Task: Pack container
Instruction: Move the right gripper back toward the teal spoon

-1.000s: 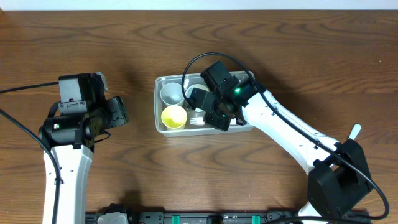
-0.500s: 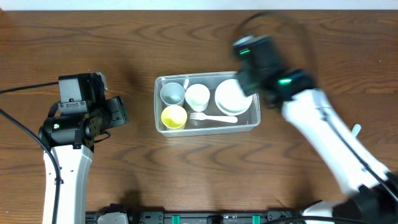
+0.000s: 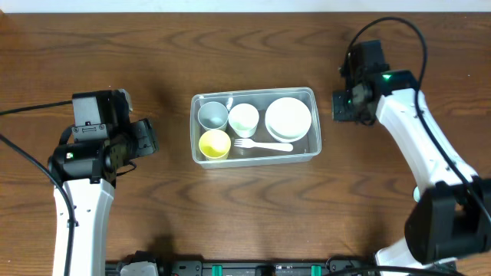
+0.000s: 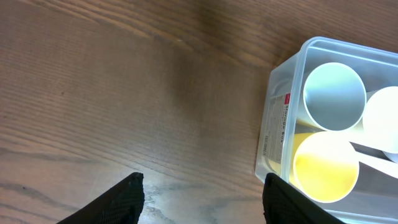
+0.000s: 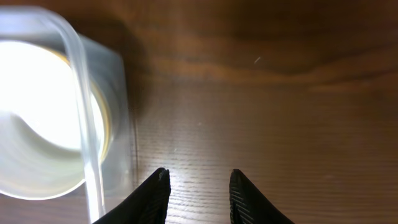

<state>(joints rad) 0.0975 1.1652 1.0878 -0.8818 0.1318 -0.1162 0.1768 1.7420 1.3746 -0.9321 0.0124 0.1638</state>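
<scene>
Container (image 3: 193, 126) of clear plastic sits in the middle of the table (image 3: 153, 46), loaded with a pale grey cup (image 3: 212, 115), a yellow cup (image 3: 215, 143), a white cup (image 3: 244, 119), a white bowl (image 3: 288, 117) and a white fork (image 3: 265, 145) lying loose along its near side. The left gripper (image 4: 202, 199) hangs off the tub's left end with its jaws wide apart and empty. The right gripper (image 5: 199, 180) hovers just beside the right end, its jaws apart by a narrower gap and also holding nothing.

The load is not yet complete, as a white utensil still lies on the table at the right, but the risk now lies in the arms rather than the contents. The right gripper is close enough to the tub's wall that a careless swing toward the middle of the table could clip the rim and shove the light container or tilt it, toppling the upright cups and shaking the fork out of place. The see-through wall is hard to judge against the dark wood, which makes such a brush more likely. A forward push from the left arm would slide the tub toward the right edge.
</scene>
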